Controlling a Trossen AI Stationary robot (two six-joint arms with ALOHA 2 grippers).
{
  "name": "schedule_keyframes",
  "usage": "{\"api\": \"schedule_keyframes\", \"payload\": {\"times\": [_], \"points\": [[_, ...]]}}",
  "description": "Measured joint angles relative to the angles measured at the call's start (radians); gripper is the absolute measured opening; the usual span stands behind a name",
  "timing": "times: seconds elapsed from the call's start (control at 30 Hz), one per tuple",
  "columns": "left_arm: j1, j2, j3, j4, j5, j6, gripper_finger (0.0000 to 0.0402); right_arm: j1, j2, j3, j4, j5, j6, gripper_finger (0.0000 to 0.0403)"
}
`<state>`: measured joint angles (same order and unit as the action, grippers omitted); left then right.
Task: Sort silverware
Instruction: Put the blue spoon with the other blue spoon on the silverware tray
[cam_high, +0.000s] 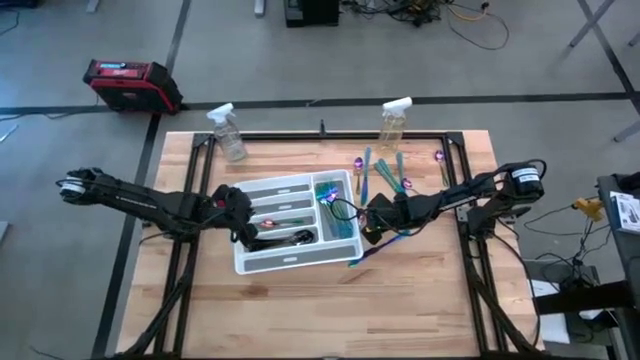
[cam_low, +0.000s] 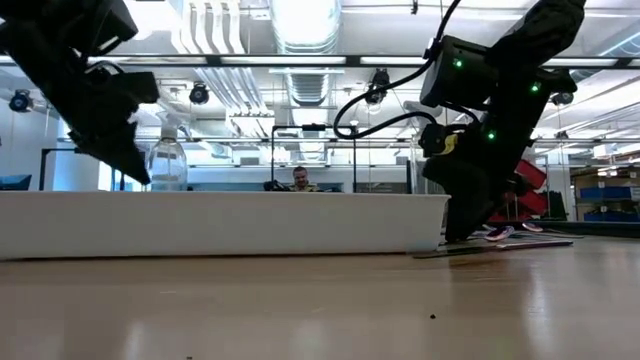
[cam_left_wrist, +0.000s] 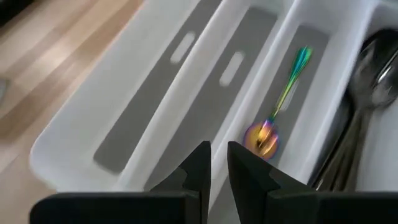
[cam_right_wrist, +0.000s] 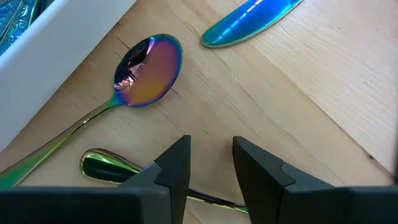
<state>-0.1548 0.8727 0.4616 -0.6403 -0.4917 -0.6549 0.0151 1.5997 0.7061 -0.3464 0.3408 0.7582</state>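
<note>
The white divided tray lies mid-table. One small iridescent spoon rests flat in a tray compartment, and dark spoons fill the compartment beside it. My left gripper hovers over the tray's left part, its fingers a narrow gap apart with nothing between them. My right gripper stands open, low over the table just right of the tray. Under its fingertips runs a green-gold utensil handle. A purple spoon and a blue knife blade lie flat beyond it.
More iridescent silverware lies loose on the wood behind my right gripper. Two clear spray bottles stand at the table's far edge. In the low view the tray's wall stands between the two arms. A person shows far off in the room.
</note>
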Motion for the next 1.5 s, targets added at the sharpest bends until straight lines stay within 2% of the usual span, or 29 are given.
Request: {"api": "schedule_keyframes", "payload": {"times": [0.3,0.5,0.7,0.83,0.93,1.2,1.5], "points": [[-0.022,-0.157,-0.01,-0.024,-0.037,-0.009,0.0039,0.011,-0.003,-0.005,0.01,0.008,-0.008,0.0125],[-0.095,-0.301,-0.05,0.021,-0.034,0.014,0.0039,0.025,0.002,-0.009,0.017,0.011,-0.01,0.0119],[-0.206,-0.452,-0.203,0.344,-0.011,0.199,0.0039,0.04,0.006,-0.009,0.021,0.043,-0.009,0.0108],[-0.225,-0.53,-0.312,0.618,0.048,0.34,0.0039,0.042,-0.001,-0.008,0.02,0.054,-0.026,0.0111],[-0.221,-0.553,-0.376,0.795,0.071,0.404,0.0039,0.045,-0.021,-0.009,0.019,0.066,-0.062,0.0118],[-0.218,-0.549,-0.452,0.895,0.095,0.388,0.0039,0.047,-0.1,-0.009,0.005,0.096,-0.077,0.013],[-0.217,-0.543,-0.453,0.959,0.102,0.474,0.0039,0.091,-0.15,-0.01,0.008,0.102,-0.119,0.0131]]}}
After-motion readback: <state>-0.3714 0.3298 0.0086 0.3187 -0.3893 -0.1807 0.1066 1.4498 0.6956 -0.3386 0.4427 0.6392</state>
